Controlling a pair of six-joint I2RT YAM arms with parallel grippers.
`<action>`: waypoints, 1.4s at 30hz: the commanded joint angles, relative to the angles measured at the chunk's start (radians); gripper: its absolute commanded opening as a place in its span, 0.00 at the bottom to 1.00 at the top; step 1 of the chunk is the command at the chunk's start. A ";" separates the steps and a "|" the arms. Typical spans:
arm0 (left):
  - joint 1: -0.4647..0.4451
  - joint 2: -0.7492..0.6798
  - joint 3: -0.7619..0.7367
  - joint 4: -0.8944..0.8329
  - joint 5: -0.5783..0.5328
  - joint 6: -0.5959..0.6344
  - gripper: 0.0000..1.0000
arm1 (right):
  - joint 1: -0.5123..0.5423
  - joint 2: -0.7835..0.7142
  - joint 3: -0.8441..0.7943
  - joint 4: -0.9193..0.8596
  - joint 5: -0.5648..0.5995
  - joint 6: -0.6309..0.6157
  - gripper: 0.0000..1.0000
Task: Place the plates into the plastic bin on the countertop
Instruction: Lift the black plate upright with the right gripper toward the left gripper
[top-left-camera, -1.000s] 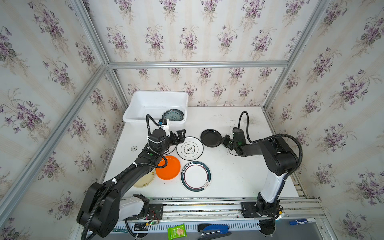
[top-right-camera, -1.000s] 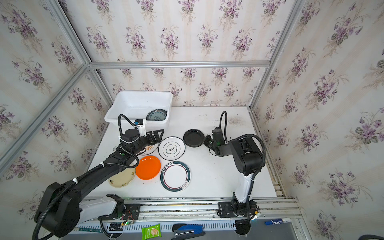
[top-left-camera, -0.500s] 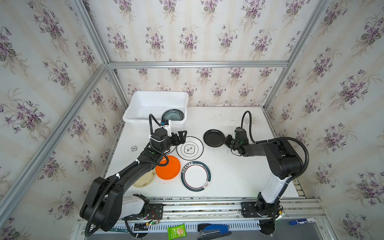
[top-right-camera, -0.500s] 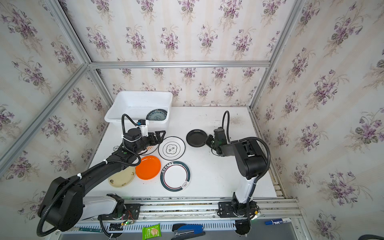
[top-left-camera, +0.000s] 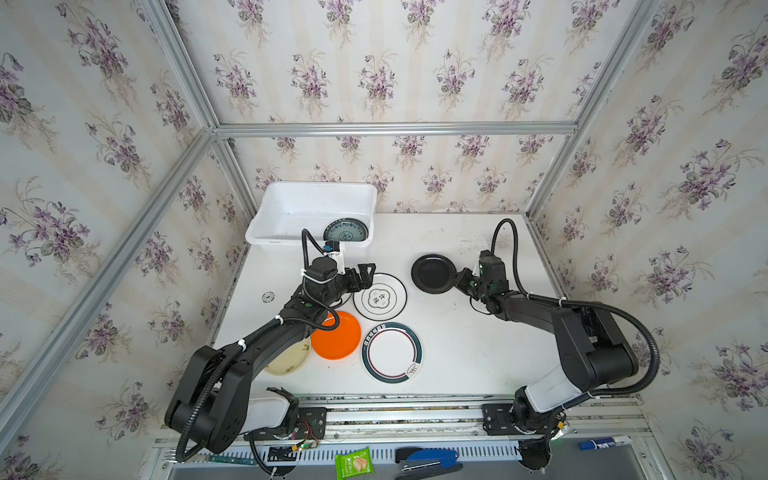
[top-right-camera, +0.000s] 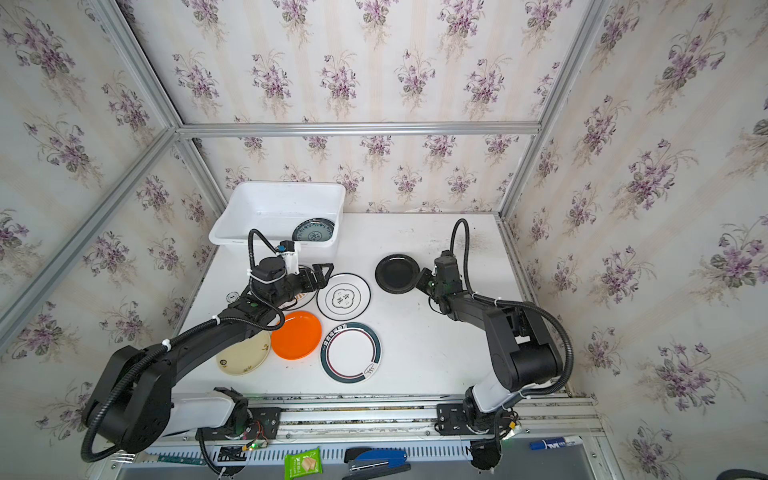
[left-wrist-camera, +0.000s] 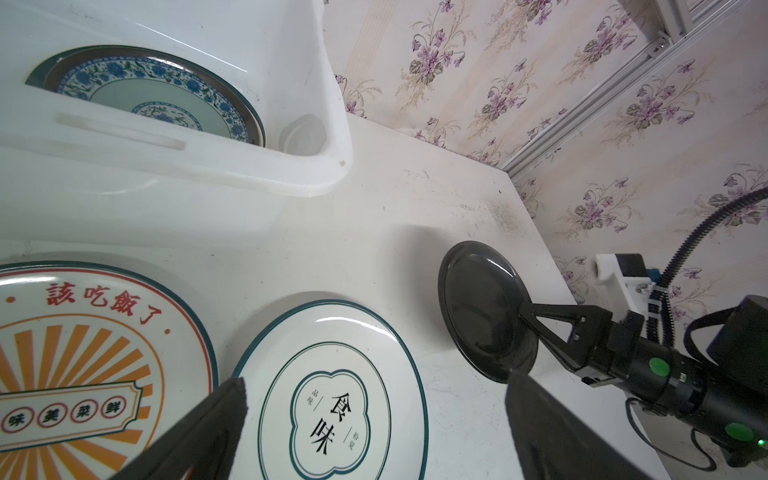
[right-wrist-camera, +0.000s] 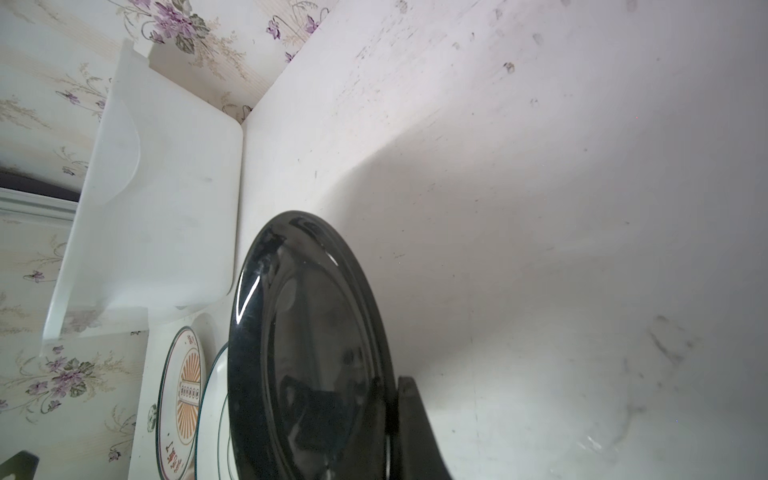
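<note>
Right hand (top-left-camera: 460, 277) grips one black plate (top-left-camera: 432, 274); five plates (top-left-camera: 336, 335) on countertop (top-left-camera: 469, 349).

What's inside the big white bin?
One blue patterned plate lies inside the plastic bin, at its right end in a top view. The rest of the floor that shows is bare. The near wall hides the plate's front edge, and anything beneath the plate is covered.

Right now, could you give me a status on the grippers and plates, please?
Left gripper open above emblem plate. Right gripper shut on black plate, tilted. Blue plate in plastic bin. Left arm near the bin's front.
</note>
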 joint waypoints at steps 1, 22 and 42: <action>-0.002 0.020 0.017 0.050 0.036 -0.006 0.99 | 0.001 -0.066 -0.006 -0.015 -0.003 -0.019 0.00; -0.067 0.141 0.096 0.105 0.160 0.002 0.95 | 0.001 -0.348 -0.044 -0.113 -0.028 -0.093 0.00; -0.144 0.297 0.139 0.260 0.288 -0.094 0.83 | 0.014 -0.321 -0.048 -0.055 -0.119 -0.066 0.00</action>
